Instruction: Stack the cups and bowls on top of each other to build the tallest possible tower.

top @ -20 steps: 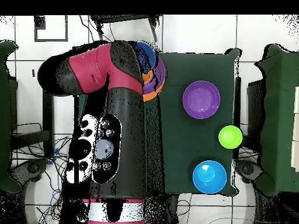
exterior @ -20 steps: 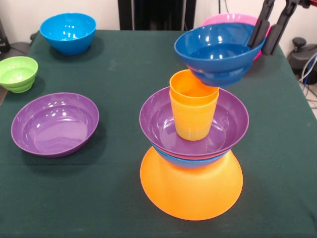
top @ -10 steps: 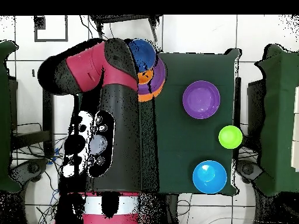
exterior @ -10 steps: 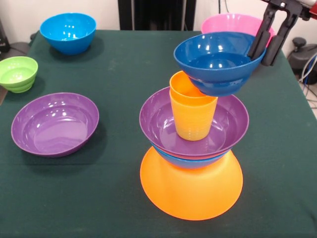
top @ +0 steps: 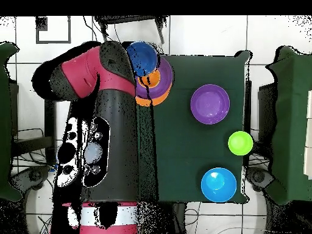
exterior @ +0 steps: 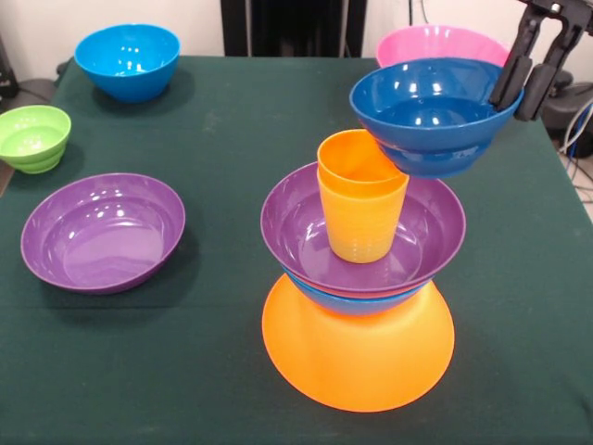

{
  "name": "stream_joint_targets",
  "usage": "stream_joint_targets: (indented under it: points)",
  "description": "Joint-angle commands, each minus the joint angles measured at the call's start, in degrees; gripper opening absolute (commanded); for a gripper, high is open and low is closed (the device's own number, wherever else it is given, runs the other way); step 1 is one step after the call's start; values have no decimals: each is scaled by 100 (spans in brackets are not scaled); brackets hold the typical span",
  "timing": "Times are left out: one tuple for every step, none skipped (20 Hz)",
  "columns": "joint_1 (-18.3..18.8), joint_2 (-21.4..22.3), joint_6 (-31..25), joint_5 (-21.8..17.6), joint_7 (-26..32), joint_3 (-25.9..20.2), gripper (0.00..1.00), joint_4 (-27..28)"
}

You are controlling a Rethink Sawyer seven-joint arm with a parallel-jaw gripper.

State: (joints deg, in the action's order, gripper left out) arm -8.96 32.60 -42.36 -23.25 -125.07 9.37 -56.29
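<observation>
The tower stands in the front view: an upside-down yellow-orange bowl (exterior: 357, 357) at the base, a bright blue bowl (exterior: 357, 299) on it, then a purple bowl (exterior: 296, 227). An orange cup (exterior: 352, 158) is nested in a yellow cup (exterior: 361, 222) inside the purple bowl. My gripper (exterior: 522, 96) is at the upper right, shut on the right rim of the dark blue bowl (exterior: 431, 111). It holds that bowl upright in the air, up and to the right of the cups. The overhead view shows the dark blue bowl (top: 142, 58) beside the tower (top: 153, 91).
A pink bowl (exterior: 435, 42) sits at the far right behind the held bowl. A purple bowl (exterior: 102, 230), a green bowl (exterior: 34, 137) and a bright blue bowl (exterior: 128, 60) stand on the left of the green table (exterior: 232, 120). The arm (top: 97, 122) covers the table's side by the tower.
In the front view my gripper has carried the dark blue bowl a little to the right. The tower and the other bowls have not moved.
</observation>
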Motion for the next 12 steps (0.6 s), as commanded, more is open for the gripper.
stream_joint_targets:
  points:
    - [-84,50,-480,-382,947,-204,0,-662]
    - [-83,63,-432,-417,969,-179,0,-699]
    - [-83,69,-398,-444,979,-157,0,-724]
    - [-82,75,-364,-471,989,-135,0,-749]
    - [-87,72,-331,-505,995,-112,0,-757]
    - [-84,80,-298,-520,996,-101,0,-787]
    - [-92,83,-261,-541,991,-77,0,-809]
    - [-103,85,-236,-559,974,-49,0,-829]
    - [-120,87,-215,-576,952,-17,0,-853]
    - [-136,89,-195,-592,929,15,0,-877]
    - [-149,91,-170,-598,907,39,0,-909]
    - [-161,94,-145,-604,884,63,0,-941]
